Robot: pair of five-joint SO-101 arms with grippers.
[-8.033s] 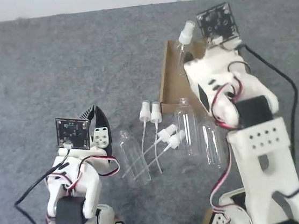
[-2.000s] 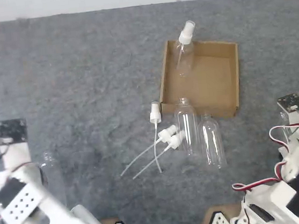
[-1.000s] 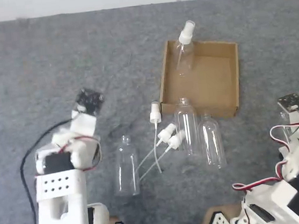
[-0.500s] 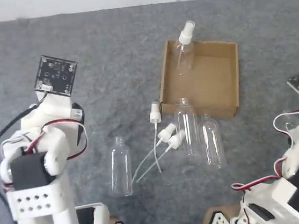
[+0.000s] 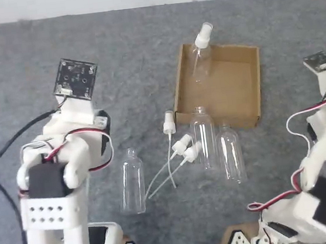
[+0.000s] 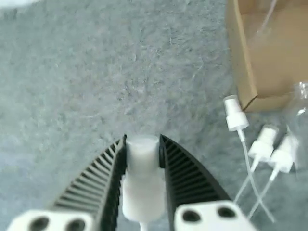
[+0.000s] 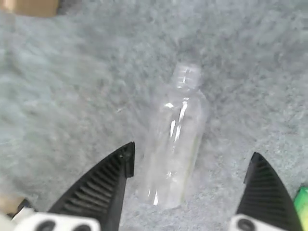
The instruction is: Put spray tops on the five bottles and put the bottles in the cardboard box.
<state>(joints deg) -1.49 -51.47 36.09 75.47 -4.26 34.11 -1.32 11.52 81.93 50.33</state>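
Left gripper pinches a spray top; our right gripper hangs spread over a bare bottle. We count one capped bottle in the cardboard box; others lie topless on the table.

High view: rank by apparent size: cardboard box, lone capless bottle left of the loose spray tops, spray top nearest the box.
1. cardboard box
2. capless bottle
3. spray top; its tube runs about as long as the bottle, but it is far thinner.
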